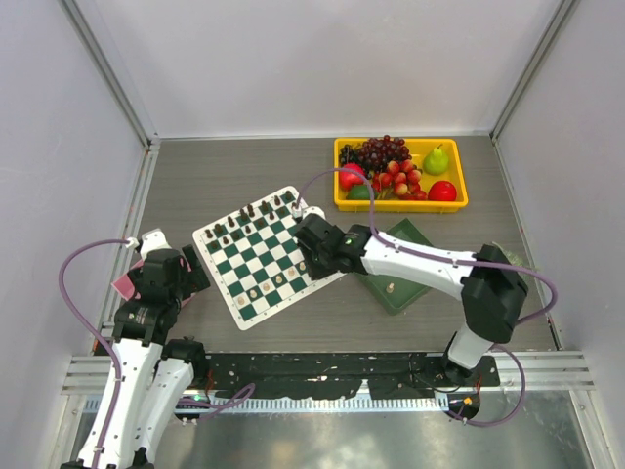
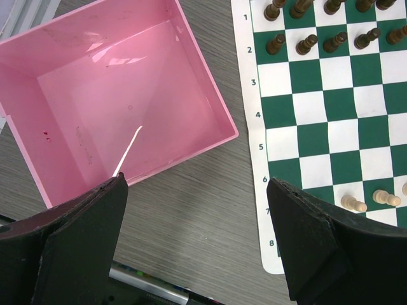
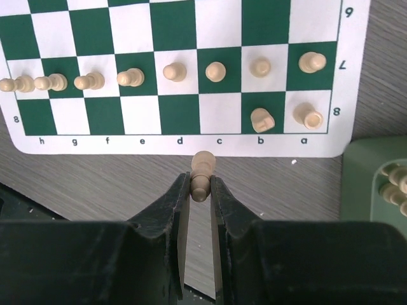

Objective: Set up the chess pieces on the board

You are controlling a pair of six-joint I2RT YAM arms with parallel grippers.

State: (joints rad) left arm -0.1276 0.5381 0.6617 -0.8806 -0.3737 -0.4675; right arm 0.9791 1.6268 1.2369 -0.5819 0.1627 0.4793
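Holding a cream piece (image 3: 202,170) pinched in my right gripper (image 3: 201,185), just off the board (image 3: 114,147) by file c. Eight pawns (image 3: 174,72) fill row 7 and two back-row pieces (image 3: 310,116) stand on a8 and b8. I judge six squares are left. More pieces wait in the tray (image 3: 365,184). My left gripper (image 2: 196,203) gapes wide and empty.

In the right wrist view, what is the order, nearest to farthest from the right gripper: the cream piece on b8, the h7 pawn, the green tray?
1. cream piece on b8, just ahead and to the right of the right gripper.
2. green tray, at the far right edge.
3. h7 pawn, far left.
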